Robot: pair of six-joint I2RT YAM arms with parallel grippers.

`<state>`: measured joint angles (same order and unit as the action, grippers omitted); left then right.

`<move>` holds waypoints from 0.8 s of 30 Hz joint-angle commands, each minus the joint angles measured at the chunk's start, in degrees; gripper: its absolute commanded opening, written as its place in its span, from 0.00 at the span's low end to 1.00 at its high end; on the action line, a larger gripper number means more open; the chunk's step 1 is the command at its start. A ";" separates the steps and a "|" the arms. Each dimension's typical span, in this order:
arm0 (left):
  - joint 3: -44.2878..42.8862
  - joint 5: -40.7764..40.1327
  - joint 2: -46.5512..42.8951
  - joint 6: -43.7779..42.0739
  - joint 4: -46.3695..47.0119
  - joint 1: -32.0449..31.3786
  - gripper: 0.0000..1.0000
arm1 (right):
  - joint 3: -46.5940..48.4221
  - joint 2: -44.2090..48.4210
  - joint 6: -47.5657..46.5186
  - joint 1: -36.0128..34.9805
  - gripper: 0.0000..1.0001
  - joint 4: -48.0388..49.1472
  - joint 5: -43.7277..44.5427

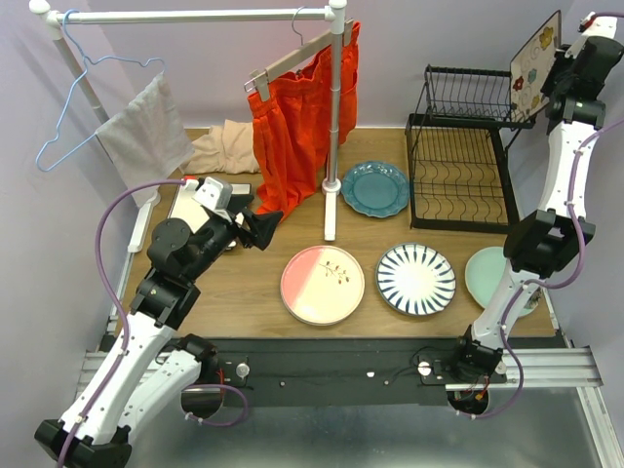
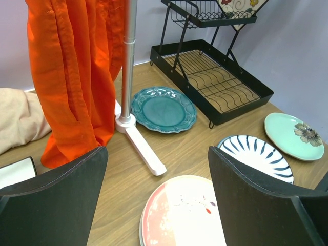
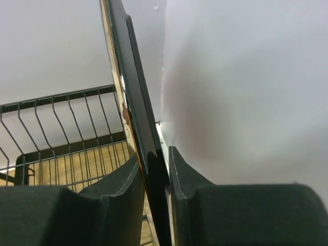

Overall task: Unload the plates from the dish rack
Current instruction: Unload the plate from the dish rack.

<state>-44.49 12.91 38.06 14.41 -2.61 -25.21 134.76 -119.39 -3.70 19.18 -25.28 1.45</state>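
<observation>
The black wire dish rack [image 1: 468, 146] stands at the back right. My right gripper [image 1: 564, 60] is shut on the edge of a square white plate with colourful flowers [image 1: 534, 54], held upright at the rack's upper right; in the right wrist view the plate [image 3: 128, 87] runs edge-on between my fingertips [image 3: 125, 189]. On the table lie a teal plate [image 1: 375, 188], a pink and cream plate [image 1: 322, 284], a blue-striped white plate [image 1: 416, 278] and a pale mint plate [image 1: 487, 275]. My left gripper [image 1: 261, 230] is open and empty, above the table near the pink plate [image 2: 179, 215].
A white clothes rail [image 1: 333, 117] holds an orange garment [image 1: 297, 127], a grey cloth and a blue hanger. Its foot [image 2: 138, 143] lies between the teal and pink plates. A beige cloth [image 1: 219, 151] and a square white plate [image 1: 190, 210] lie at the back left.
</observation>
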 commanded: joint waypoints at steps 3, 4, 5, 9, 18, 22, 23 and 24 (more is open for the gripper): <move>0.54 2.03 0.43 -0.09 1.38 -0.10 0.88 | 2.61 -0.23 -3.59 -0.20 0.14 1.81 -0.84; 0.54 1.95 0.43 -0.09 1.38 -0.10 0.88 | 2.70 -0.05 -3.76 -0.28 0.10 1.90 -0.75; 0.54 1.95 0.35 -0.18 1.38 -0.10 0.88 | 2.79 0.04 -4.11 -0.28 0.01 1.99 -0.66; 0.54 1.86 0.35 -0.18 1.38 -0.10 0.88 | 2.35 0.39 -5.43 -0.20 0.01 2.34 -0.31; 0.63 1.68 0.52 -0.18 1.38 -0.10 0.88 | 3.05 1.88 -6.75 -0.20 0.00 4.61 0.92; 0.63 1.60 0.52 -0.26 1.38 -0.10 0.88 | 3.06 3.11 -7.28 -0.20 0.00 7.17 -0.83; 0.63 1.60 0.52 -0.18 1.38 -0.10 0.88 | 3.14 3.38 -7.28 -0.20 0.00 7.61 -1.19; 0.63 1.68 0.52 -0.26 1.38 -0.10 0.88 | 3.14 3.64 -7.19 -0.20 0.00 8.13 -1.10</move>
<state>-44.47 13.56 38.70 14.39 -2.59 -25.26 135.28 -119.37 -15.38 19.11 -25.23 -0.51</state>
